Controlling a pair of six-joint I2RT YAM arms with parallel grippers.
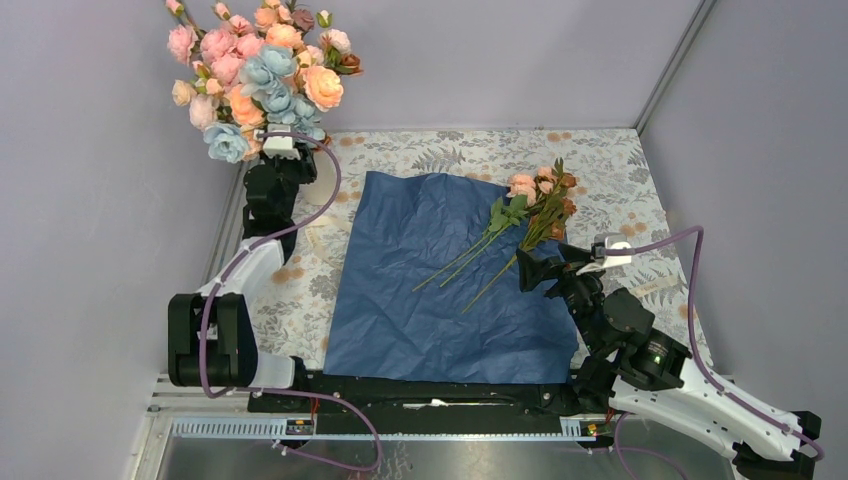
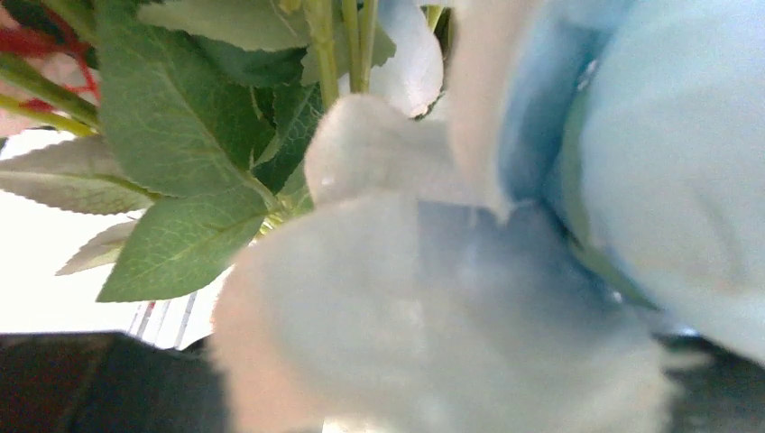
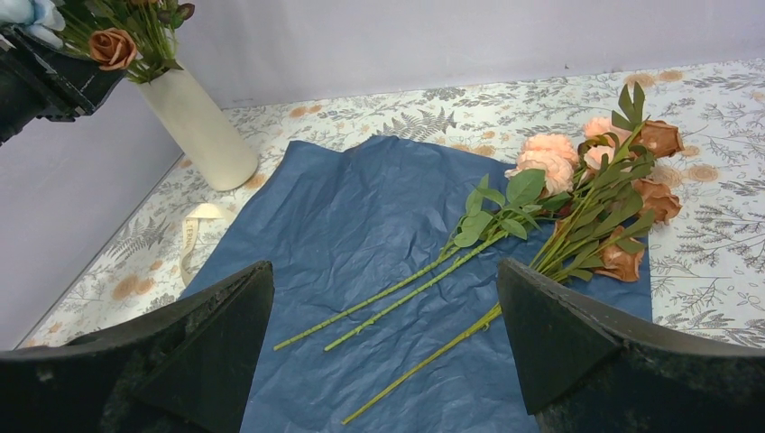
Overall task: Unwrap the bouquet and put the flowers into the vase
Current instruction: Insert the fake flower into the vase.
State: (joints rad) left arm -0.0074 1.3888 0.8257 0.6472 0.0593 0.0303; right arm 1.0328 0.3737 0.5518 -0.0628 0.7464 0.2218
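My right jaws stand wide apart with nothing between them, hanging above the near right part of the one sheet of navy paper [image 1: 430, 290] that lies spread flat on the desk [image 1: 600, 160]. My left jaws are partly open, though whether they are moving I cannot tell: they sit up at the far left corner under the blooms, and the left wrist camera is filled by a blurred pale blue bloom [image 2: 433, 316] and green leaves [image 2: 171, 117] pressed close to it. The single off-white vase [image 3: 203, 126] stands upright on the desk just beyond the paper's far left corner, and it already carries a big bunch of flowers [image 1: 255, 80], pink, peach and pale blue, too crowded to count. The loose flowers [image 3: 577, 180] lie across the right half of the paper, heads toward the far right and partly over the paper's edge. I count three long green stem ends pointing back toward me, three brown blooms, and at least three peach-pink ones. One cream ribbon [image 3: 194, 230] lies on the desk just beside the paper's left edge, near the foot of the vase.
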